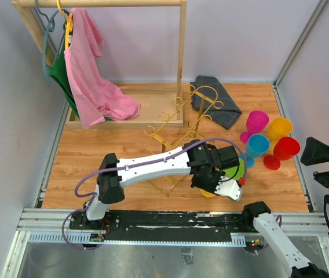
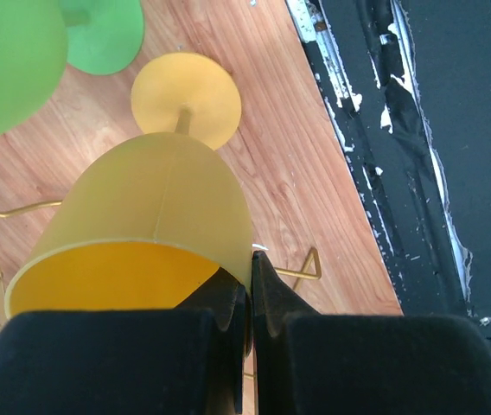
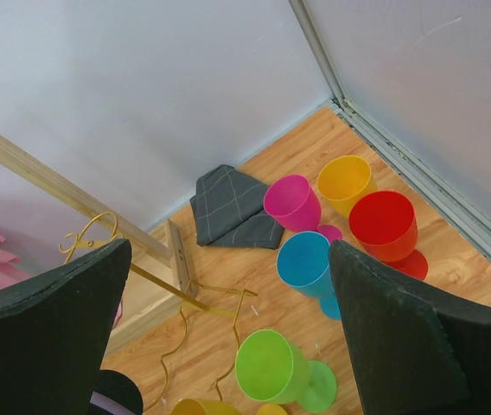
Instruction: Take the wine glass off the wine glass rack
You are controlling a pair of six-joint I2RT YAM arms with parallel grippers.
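My left gripper (image 1: pixel 214 180) (image 2: pixel 250 290) is shut on the rim of a translucent yellow wine glass (image 2: pixel 155 203) (image 1: pixel 208 193), one finger inside the bowl and one outside. The glass is tilted, its round foot (image 2: pixel 186 98) pointing away over the wooden table, near the front edge. The gold wire wine glass rack (image 1: pixel 183 134) (image 3: pixel 182 298) stands just behind; a corner of its base wire (image 2: pixel 304 271) shows beside my fingers. My right gripper (image 3: pixel 228 251) (image 1: pixel 321 152) hangs open and empty, high at the right.
A green glass (image 1: pixel 237 168) (image 3: pixel 271 367) stands right beside the held one. Blue (image 3: pixel 306 264), magenta (image 3: pixel 291 203), orange (image 3: pixel 347 183) and red (image 3: pixel 384 225) glasses cluster at the right. A grey cloth (image 1: pixel 215 109) and a wooden clothes rack (image 1: pixel 181 63) are behind.
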